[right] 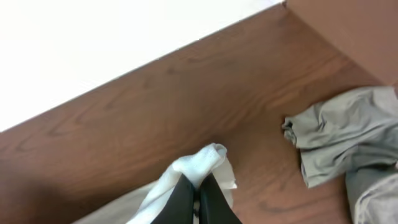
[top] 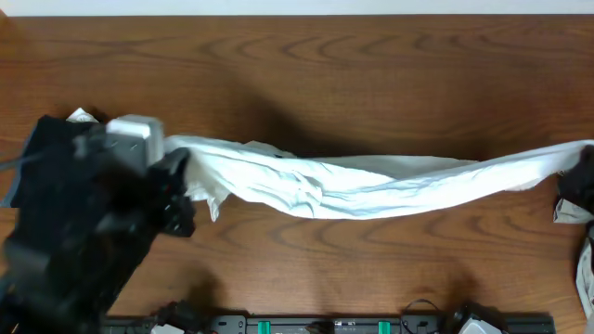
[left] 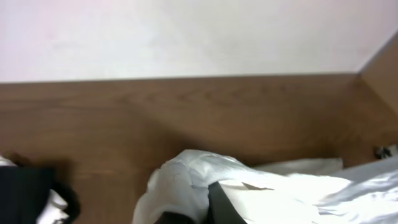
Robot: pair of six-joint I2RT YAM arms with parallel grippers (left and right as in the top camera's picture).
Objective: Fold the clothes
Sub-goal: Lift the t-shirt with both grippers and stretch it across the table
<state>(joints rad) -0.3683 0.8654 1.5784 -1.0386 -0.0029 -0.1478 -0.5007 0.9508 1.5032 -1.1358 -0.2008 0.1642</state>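
Note:
A white T-shirt (top: 353, 186) is pulled into a long, twisted band across the wooden table, sagging slightly in the middle. My left gripper (top: 181, 181) is shut on its left end; in the left wrist view the cloth (left: 199, 177) bunches over the dark fingers (left: 221, 205). At the far right edge my right gripper (top: 574, 181) is shut on the other end. The right wrist view has a white fold (right: 202, 163) pinched between the closed fingertips of that gripper (right: 198, 194). A grey-beige garment (right: 342, 140) lies crumpled to the right of it.
The left arm's bulky black body (top: 83, 232) covers the table's left part, with a small white scrap (top: 82, 116) behind it. Grey cloth (top: 585, 269) shows at the right edge. A black rail with green connectors (top: 334, 325) runs along the front. A pale wall (left: 186, 31) backs the table.

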